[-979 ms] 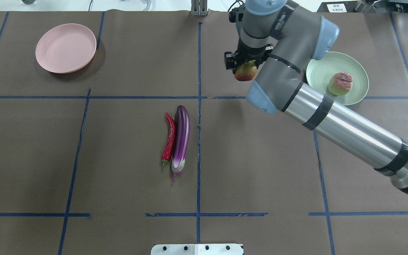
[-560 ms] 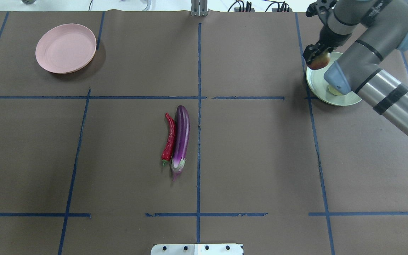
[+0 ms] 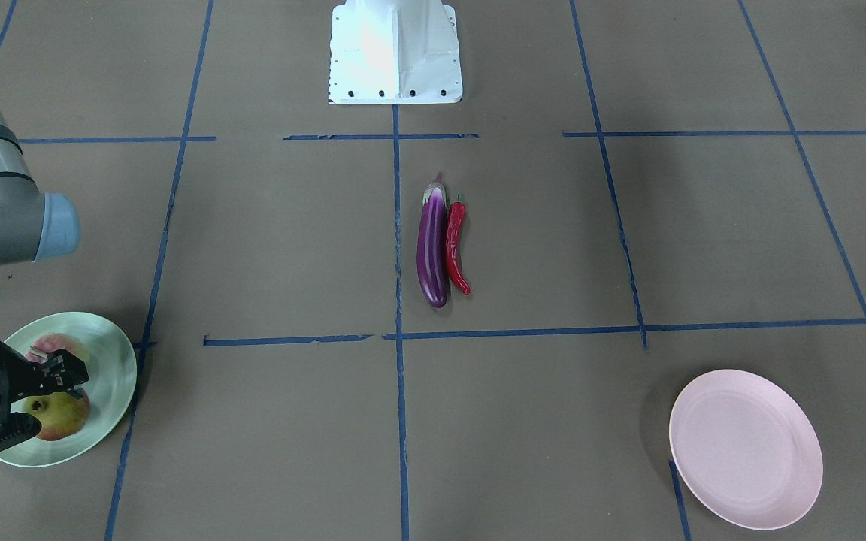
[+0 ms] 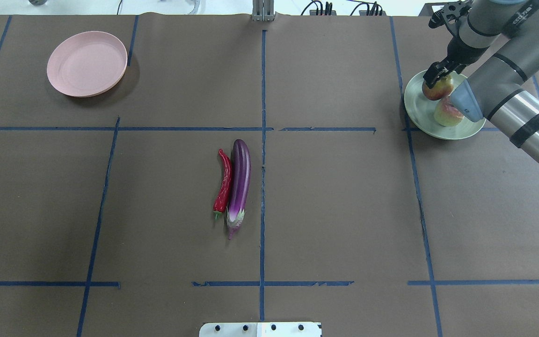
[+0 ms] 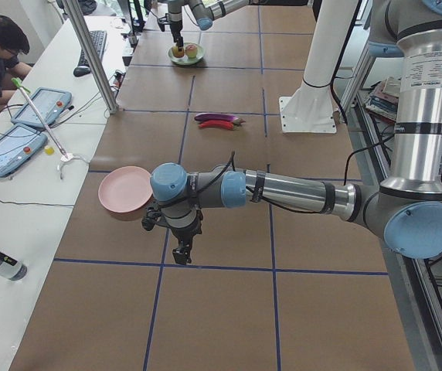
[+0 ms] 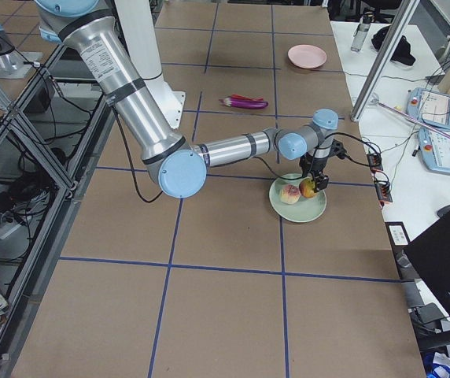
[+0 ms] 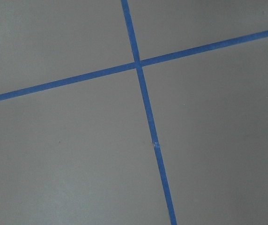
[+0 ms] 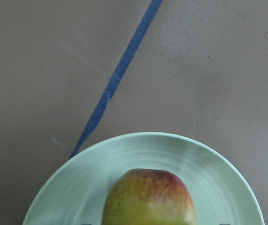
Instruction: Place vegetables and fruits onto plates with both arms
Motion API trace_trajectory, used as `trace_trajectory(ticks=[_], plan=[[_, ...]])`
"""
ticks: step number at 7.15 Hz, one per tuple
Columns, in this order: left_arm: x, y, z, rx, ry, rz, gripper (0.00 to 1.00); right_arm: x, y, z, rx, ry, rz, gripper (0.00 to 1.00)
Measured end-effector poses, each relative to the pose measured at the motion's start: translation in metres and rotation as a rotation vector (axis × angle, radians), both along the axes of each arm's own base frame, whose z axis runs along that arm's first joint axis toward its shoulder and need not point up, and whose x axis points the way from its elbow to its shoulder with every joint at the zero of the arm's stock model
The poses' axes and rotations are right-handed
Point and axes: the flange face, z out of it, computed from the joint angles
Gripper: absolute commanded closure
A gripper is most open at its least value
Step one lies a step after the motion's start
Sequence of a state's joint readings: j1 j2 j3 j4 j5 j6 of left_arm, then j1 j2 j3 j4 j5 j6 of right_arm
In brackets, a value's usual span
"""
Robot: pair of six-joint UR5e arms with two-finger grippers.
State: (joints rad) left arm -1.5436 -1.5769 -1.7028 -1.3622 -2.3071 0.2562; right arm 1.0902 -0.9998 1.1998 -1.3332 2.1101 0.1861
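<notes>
Upper right, our right pincer (image 4: 439, 76) straddles the pomegranate (image 4: 437, 89) on the mint plate (image 4: 417, 105) beside the peach (image 4: 445, 117); whether it grips, we cannot tell.

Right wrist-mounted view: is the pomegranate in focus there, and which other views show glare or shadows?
Right wrist-mounted view: the pomegranate is slightly soft and cut by the bottom edge, the green plate rim sharper. Exterior front-facing view: the white base is overexposed; the pink plate casts a soft shadow. Overhead exterior view: glare streaks on the right arm.

Right end effector (image 4: 438, 80) opening, left arm (image 5: 283, 189) outstretched
</notes>
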Motion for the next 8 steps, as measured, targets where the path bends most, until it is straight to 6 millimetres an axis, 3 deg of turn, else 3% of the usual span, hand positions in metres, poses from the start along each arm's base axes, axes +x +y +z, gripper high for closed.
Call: trace_trajectory(ticks=[2,3,4,5,6,7,8], plan=[[-0.001,0.000,-0.001,0.004,-0.001,0.000,0.00,0.026,-0.010,0.000,-0.003,-0.003,0.027,0.00],[-0.001,0.000,-0.004,0.011,-0.005,0.002,0.00,0.052,-0.017,0.000,-0.023,-0.020,0.045,0.00],[0.002,-0.002,-0.007,0.021,-0.008,0.008,0.00,0.088,-0.020,0.007,-0.066,-0.039,0.071,0.00],[0.007,-0.007,-0.012,0.045,-0.007,0.017,0.00,0.132,-0.014,0.027,-0.113,-0.045,0.115,0.00],[0.011,-0.017,-0.022,0.111,-0.003,0.023,0.00,0.179,0.003,0.055,-0.155,-0.052,0.159,0.00],[0.013,-0.028,-0.032,0.199,0.001,0.023,0.00,0.221,0.036,0.088,-0.188,-0.072,0.190,0.00],[0.014,-0.033,-0.040,0.260,0.006,0.023,0.00,0.254,0.084,0.117,-0.215,-0.091,0.219,0.00]])
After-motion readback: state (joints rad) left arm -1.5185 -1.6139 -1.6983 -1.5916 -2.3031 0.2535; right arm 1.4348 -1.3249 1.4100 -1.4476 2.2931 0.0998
